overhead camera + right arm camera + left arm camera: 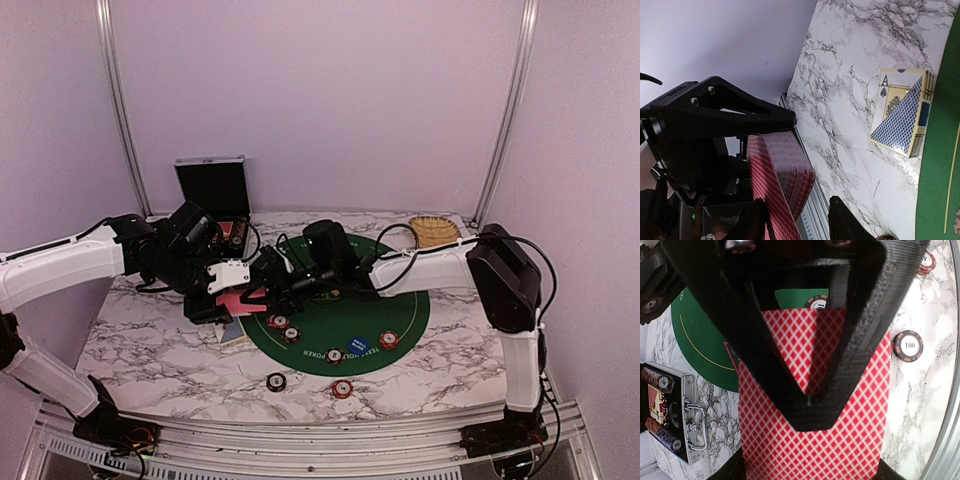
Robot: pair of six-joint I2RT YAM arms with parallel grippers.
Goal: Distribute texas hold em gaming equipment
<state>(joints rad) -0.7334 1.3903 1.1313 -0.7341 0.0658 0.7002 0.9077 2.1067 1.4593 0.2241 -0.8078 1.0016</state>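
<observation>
Playing cards [805, 450] apparently inside left hand [810, 402]

We find a round mat [400, 310] at the middle of the counter [150, 345]. Behind it on the left stands the case [211, 185], behind on the right the basket [435, 231]. A card box [233, 333] lies just left of the mat. On the mat's near half lie 4 chips [388, 340] and 1 button [359, 346]; 2 more chips [276, 381] lie before it.
</observation>
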